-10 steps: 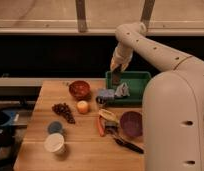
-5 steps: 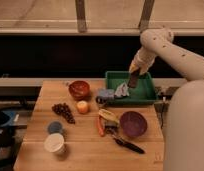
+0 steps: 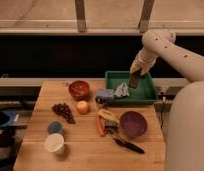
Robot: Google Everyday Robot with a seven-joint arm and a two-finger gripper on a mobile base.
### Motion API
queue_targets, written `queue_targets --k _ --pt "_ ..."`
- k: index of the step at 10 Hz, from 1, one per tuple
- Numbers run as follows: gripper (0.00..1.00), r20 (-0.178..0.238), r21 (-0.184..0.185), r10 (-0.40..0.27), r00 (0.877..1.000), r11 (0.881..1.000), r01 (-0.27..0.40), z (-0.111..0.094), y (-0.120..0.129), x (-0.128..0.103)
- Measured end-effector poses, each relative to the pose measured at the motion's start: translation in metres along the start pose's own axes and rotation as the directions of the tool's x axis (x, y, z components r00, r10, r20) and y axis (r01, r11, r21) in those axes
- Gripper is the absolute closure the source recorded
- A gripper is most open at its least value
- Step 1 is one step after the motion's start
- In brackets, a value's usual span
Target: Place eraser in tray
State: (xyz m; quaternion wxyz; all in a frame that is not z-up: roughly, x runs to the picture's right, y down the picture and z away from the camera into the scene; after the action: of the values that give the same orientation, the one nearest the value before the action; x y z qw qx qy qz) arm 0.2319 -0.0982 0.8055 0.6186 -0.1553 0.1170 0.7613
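The green tray (image 3: 146, 93) stands at the table's back right. My gripper (image 3: 135, 80) hangs from the white arm (image 3: 160, 42) over the tray's middle, well above its floor. It is shut on a small dark block, the eraser (image 3: 134, 81), which points down into the tray. A crumpled blue-white packet (image 3: 120, 90) lies at the tray's left end, left of the gripper.
On the wooden table (image 3: 85, 150) are a brown bowl (image 3: 79, 89), an orange (image 3: 83, 106), grapes (image 3: 62, 111), a purple bowl (image 3: 133, 123), a banana (image 3: 108, 115), an orange-handled tool (image 3: 100, 127), a black-handled tool (image 3: 126, 144), a white cup (image 3: 54, 144) and a blue lid (image 3: 55, 127).
The arm has swung right, carrying the dark block from above the tray's left edge to over the tray's middle.
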Motion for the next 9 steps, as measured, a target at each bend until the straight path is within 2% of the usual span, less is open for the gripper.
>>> queue_targets --k 1,3,5,8,9 --pt "1.0 0.018 0.001 0.025 1.0 1.0 -0.025 0.003 -0.004 -0.001" --pt "1.0 0.063 0.0 0.107 0.992 0.994 -0.107 0.017 -0.032 -0.007" --pt "1.0 0.077 -0.008 0.17 0.982 0.985 -0.17 0.028 -0.058 -0.009" --pt "1.0 0.018 -0.019 0.234 0.972 0.972 -0.233 0.063 -0.081 -0.007" --pt "1.0 -0.012 -0.015 0.253 0.967 0.967 -0.253 0.08 -0.092 -0.004"
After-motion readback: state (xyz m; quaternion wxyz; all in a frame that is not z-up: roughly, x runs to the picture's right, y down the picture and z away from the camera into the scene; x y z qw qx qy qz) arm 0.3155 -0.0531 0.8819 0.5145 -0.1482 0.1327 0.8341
